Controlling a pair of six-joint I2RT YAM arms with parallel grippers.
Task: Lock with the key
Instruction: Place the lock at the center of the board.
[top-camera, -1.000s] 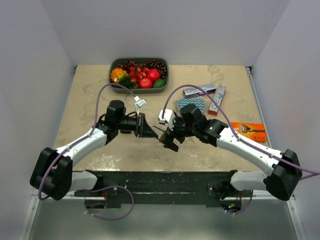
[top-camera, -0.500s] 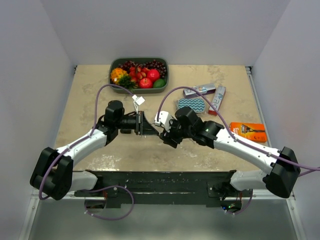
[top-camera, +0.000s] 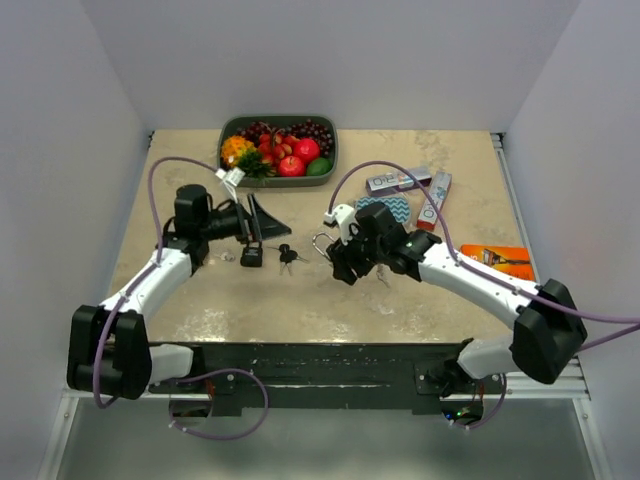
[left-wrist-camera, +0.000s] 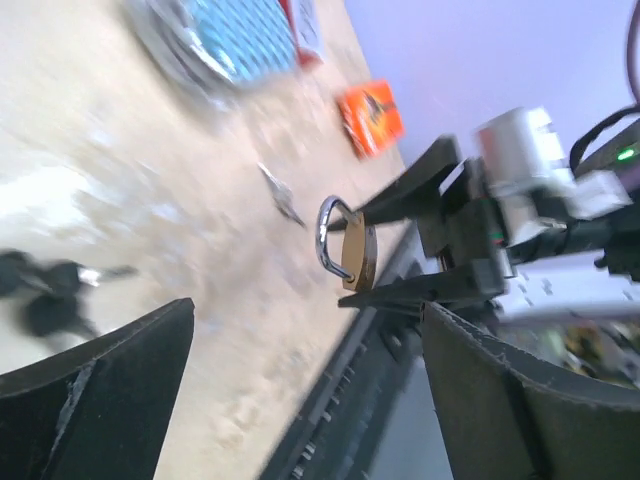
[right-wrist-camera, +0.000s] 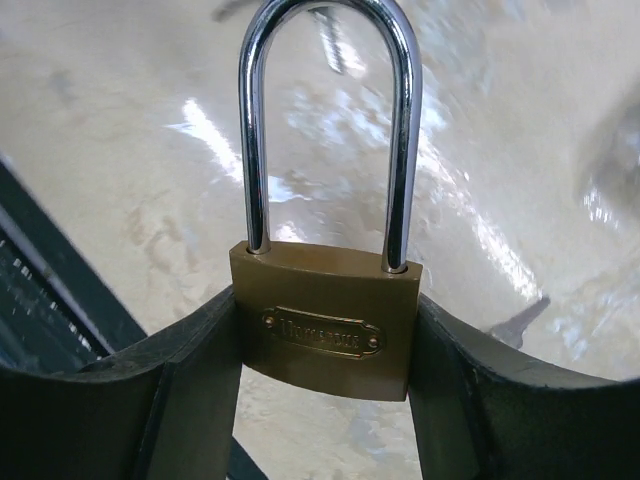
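My right gripper (right-wrist-camera: 325, 345) clenched the brass padlock (right-wrist-camera: 325, 300) by its body. My left gripper (left-wrist-camera: 310, 340) gaped empty, drawing back from the padlock.

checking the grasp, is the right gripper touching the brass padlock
Touching. In the right wrist view, both fingers of the right gripper press flat against the sides of the brass padlock, with no gap.

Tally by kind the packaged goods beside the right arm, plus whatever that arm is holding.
Slim printed boxes: 2
Teal patterned pouch: 1
Orange razor pack: 1
Brass padlock, clamped in the right gripper: 1
Total: 5
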